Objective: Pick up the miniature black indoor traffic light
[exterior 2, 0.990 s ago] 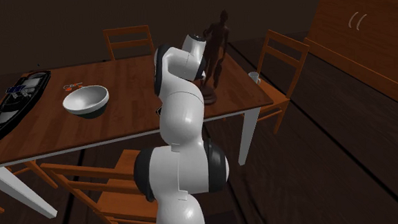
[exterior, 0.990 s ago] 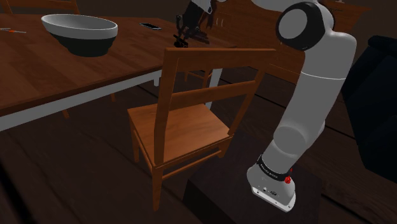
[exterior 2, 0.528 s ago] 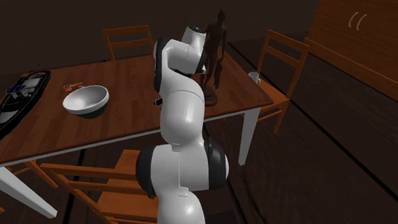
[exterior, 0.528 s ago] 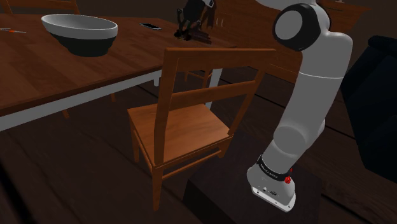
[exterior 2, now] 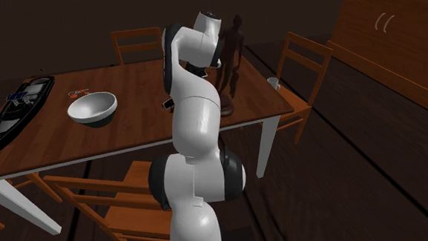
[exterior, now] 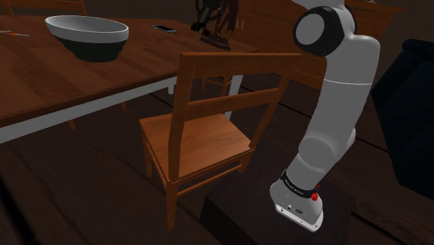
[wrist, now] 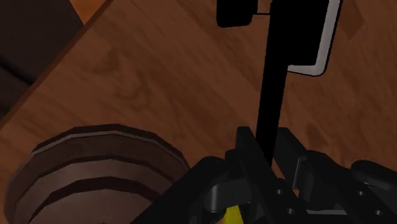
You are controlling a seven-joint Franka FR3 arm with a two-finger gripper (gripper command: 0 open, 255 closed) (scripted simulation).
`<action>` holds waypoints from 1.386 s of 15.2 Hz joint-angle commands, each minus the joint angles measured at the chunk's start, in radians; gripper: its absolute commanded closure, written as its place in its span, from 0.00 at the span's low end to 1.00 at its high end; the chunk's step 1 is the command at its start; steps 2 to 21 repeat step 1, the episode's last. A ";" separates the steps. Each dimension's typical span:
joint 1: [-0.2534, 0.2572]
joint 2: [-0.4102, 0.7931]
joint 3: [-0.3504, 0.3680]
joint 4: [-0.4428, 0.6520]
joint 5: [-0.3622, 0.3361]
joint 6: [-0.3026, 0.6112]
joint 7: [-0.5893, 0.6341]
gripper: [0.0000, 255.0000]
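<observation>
- Arm [exterior: 334, 104]: glossy white, built of rounded tubular links.
- Joint cap [exterior: 321, 31]: dark grey disc set into a white housing.
- Lower collar [exterior: 299, 186]: black band carrying small white lettering, with a red dot [exterior: 314, 197] just below it.
- Stand [exterior: 233, 212]: plain dark box.
- Gripper [wrist: 267, 139]: all black and angular, with small round recesses in the body.

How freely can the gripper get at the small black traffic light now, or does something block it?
Yes, probably: in the wrist view the gripper looks shut on the thin pole of the traffic light. The figurine's round base stands to one side, not between them.
</observation>
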 commanded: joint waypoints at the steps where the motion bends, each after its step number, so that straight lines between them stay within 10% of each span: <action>1: -0.002 0.026 -0.001 0.017 0.000 -0.011 0.005 1.00; 21: -0.002 0.026 -0.001 0.017 0.000 -0.011 0.005 1.00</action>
